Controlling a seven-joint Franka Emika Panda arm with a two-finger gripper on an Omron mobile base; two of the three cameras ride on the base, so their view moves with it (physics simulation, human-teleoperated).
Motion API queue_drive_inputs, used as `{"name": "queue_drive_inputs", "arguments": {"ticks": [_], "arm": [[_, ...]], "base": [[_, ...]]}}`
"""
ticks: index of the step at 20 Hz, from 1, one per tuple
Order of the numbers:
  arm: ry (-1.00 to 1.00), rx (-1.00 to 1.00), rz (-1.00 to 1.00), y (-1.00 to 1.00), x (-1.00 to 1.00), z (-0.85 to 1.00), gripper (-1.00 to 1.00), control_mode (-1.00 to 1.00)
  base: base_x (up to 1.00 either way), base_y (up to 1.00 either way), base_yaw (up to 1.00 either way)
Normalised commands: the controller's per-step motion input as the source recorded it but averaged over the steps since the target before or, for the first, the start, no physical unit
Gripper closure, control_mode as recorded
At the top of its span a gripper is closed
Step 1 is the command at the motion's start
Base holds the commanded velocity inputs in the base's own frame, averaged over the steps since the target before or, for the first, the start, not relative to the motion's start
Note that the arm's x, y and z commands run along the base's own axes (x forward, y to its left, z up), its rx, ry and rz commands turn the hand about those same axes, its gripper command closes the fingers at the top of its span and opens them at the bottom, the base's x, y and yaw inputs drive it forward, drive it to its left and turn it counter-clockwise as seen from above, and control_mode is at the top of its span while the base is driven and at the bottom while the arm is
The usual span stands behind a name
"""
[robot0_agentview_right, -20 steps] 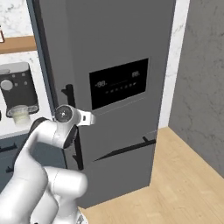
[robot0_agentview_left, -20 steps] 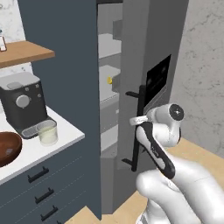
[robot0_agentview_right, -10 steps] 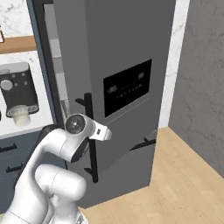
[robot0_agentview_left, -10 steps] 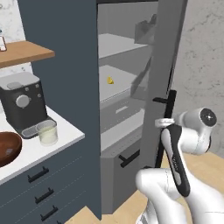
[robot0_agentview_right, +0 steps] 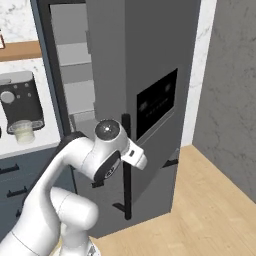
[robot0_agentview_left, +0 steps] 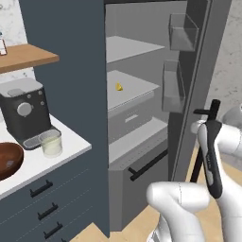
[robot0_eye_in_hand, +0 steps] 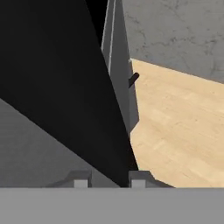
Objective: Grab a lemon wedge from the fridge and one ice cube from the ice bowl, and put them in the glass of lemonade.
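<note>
- While the fridge (robot0_agentview_left: 142, 123) door stands swung open, the lemon wedge (robot0_agentview_left: 119, 87) is seen lying on a middle shelf.
- The gripper (robot0_eye_in_hand: 107, 177) is set at the black door handle (robot0_agentview_right: 126, 165); whether its jaws grip cannot be told.

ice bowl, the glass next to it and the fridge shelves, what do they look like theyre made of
Ice bowl: dark reddish-brown with a soft sheen, probably polished wood.
Glass of lemonade: clear and see-through, pale liquid showing inside, so glass or clear plastic.
Fridge shelves: flat matte grey, opaque, likely plastic or painted metal; the render leaves it open.
</note>
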Motion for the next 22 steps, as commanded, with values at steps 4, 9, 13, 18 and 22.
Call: {"name": "queue_drive_inputs", "arguments": {"ticks": [4, 9, 13, 18, 22], "arm": [[-0.19, 0.02, -0.07, -0.24, -0.37, 0.27, -1.0, -1.0], [-0.17, 0.0, -0.05, -0.22, -0.65, 0.86, -1.0, -1.0], [0.02, -0.03, -0.02, 0.16, -0.4, 1.0, -1.0, -1.0], [0.18, -0.2, -0.04, 0.9, 0.05, 1.0, -1.0, -1.0], [0.24, -0.34, -0.11, 1.0, 0.45, 0.9, -1.0, -1.0]], "base": [[0.0, 0.0, 0.0], [0.0, 0.0, 0.0], [0.0, 0.0, 0.0], [0.0, 0.0, 0.0], [0.0, 0.0, 0.0]]}}
